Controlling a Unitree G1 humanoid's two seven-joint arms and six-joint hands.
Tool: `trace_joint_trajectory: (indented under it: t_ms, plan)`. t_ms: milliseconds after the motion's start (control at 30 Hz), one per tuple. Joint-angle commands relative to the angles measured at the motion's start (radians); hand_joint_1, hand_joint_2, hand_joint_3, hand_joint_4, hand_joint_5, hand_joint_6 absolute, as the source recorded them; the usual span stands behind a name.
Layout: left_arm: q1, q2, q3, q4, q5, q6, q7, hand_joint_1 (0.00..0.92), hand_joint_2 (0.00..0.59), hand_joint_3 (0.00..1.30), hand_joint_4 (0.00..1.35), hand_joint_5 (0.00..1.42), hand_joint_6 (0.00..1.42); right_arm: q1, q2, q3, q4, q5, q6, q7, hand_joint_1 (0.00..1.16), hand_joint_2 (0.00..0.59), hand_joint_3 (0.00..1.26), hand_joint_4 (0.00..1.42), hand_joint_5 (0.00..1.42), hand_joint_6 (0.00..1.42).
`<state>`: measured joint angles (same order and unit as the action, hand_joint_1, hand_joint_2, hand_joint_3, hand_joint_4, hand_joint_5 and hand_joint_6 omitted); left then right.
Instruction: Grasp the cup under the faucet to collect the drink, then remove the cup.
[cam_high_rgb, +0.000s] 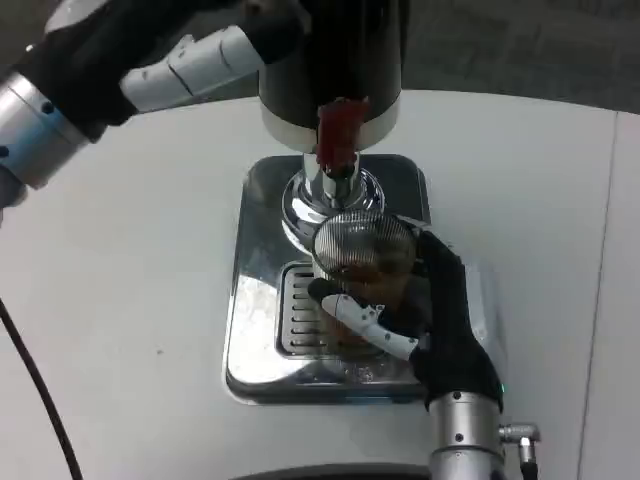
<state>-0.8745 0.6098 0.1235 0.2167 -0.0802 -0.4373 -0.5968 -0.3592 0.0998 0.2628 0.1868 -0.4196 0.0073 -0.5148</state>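
Note:
A clear plastic cup (362, 262) holding brown drink is held above the dispenser's grated drip tray (296, 318), directly under the chrome faucet (335, 190) with its red tap lever (338, 130). My right hand (425, 310) wraps around the cup from the right side, its fingers (365, 320) crossing the cup's front. My left hand (200, 60) is raised at the upper left, moving, and overlaps the top of the dark dispenser body (330, 50); whether it grips anything is hidden.
The dispenser's shiny steel base (255, 300) sits mid-table on the white tabletop (120, 260). A black cable (35, 390) runs along the left edge. The table's rim curves at the far right.

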Motion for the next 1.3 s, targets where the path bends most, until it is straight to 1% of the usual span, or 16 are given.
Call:
trace_joint_trajectory:
  t_ms: [33,167,233,433,467,533,600,667,800,867,967,1067,1100,1200,1267,1300]
  plan:
    - [0.019,0.008,0.052,-0.07,-0.043,0.02,0.038,0.0,0.084,0.16,0.2,0.31,0.27,0.041,0.037,0.004,-0.061,-0.006,-0.033,-0.018,0.84,0.236,0.63,0.76,0.75,0.56]
    - [0.087,0.027,0.096,-0.155,-0.068,0.062,0.049,0.0,0.084,0.18,0.22,0.32,0.29,0.055,0.031,0.0,-0.102,-0.006,-0.032,-0.017,0.84,0.234,0.67,0.8,0.8,0.6]
    - [0.135,0.037,0.123,-0.19,-0.077,0.084,0.054,0.0,0.083,0.18,0.22,0.33,0.3,0.067,0.024,0.0,-0.125,-0.002,-0.033,-0.005,0.84,0.234,0.69,0.82,0.82,0.61]
    - [0.269,0.053,0.189,-0.26,-0.094,0.137,0.068,0.0,0.083,0.18,0.23,0.33,0.31,0.107,-0.005,0.001,-0.189,-0.022,-0.014,0.02,0.83,0.234,0.71,0.84,0.85,0.63]
    - [0.299,0.054,0.202,-0.273,-0.097,0.143,0.07,0.0,0.083,0.19,0.24,0.33,0.31,0.114,-0.012,0.001,-0.204,-0.028,-0.007,0.029,0.84,0.228,0.71,0.85,0.85,0.63]
    - [0.359,0.054,0.228,-0.297,-0.101,0.152,0.076,0.0,0.083,0.19,0.24,0.34,0.31,0.133,-0.011,-0.006,-0.221,-0.019,-0.004,0.039,0.84,0.225,0.71,0.86,0.87,0.63]
    - [0.406,0.051,0.246,-0.316,-0.103,0.158,0.083,0.0,0.083,0.19,0.24,0.34,0.31,0.151,-0.015,-0.011,-0.238,-0.015,-0.005,0.051,0.84,0.219,0.72,0.87,0.88,0.65]
    - [0.461,0.046,0.264,-0.336,-0.103,0.16,0.09,0.0,0.083,0.19,0.24,0.34,0.31,0.178,-0.02,-0.012,-0.27,-0.035,-0.001,0.045,0.84,0.218,0.72,0.87,0.89,0.65]
    - [0.556,0.039,0.293,-0.363,-0.096,0.162,0.107,0.0,0.088,0.2,0.24,0.34,0.31,0.22,-0.038,-0.027,-0.32,-0.033,-0.002,0.074,0.84,0.217,0.74,0.88,0.91,0.65]
    - [0.597,0.04,0.301,-0.369,-0.086,0.16,0.114,0.0,0.09,0.2,0.24,0.34,0.31,0.248,-0.044,-0.034,-0.344,-0.04,0.006,0.085,0.85,0.218,0.75,0.89,0.91,0.65]
    - [0.656,0.038,0.322,-0.369,-0.043,0.15,0.149,0.0,0.09,0.19,0.22,0.3,0.3,0.303,-0.061,-0.037,-0.406,-0.05,0.009,0.117,0.85,0.219,0.77,0.91,0.93,0.67]
    - [0.709,0.028,0.33,-0.36,-0.009,0.144,0.183,0.0,0.089,0.19,0.21,0.29,0.29,0.37,-0.084,-0.033,-0.509,-0.061,0.011,0.168,0.86,0.217,0.77,0.92,0.94,0.68]
    - [0.723,0.025,0.328,-0.357,0.001,0.138,0.19,0.0,0.089,0.19,0.21,0.29,0.29,0.384,-0.091,-0.033,-0.535,-0.067,0.014,0.183,0.88,0.207,0.77,0.92,0.94,0.68]
    - [0.761,0.014,0.322,-0.352,0.023,0.125,0.21,0.0,0.089,0.18,0.21,0.29,0.27,0.421,-0.089,-0.053,-0.604,-0.046,0.034,0.226,0.89,0.2,0.78,0.91,0.94,0.68]
    - [0.795,0.0,0.316,-0.347,0.042,0.114,0.225,0.0,0.094,0.18,0.2,0.28,0.27,0.431,-0.094,-0.071,-0.65,-0.042,0.05,0.261,0.91,0.192,0.78,0.92,0.94,0.7]
    - [0.816,-0.005,0.31,-0.346,0.06,0.108,0.23,0.0,0.094,0.18,0.19,0.27,0.26,0.436,-0.104,-0.08,-0.68,-0.051,0.071,0.286,0.92,0.19,0.79,0.92,0.94,0.7]
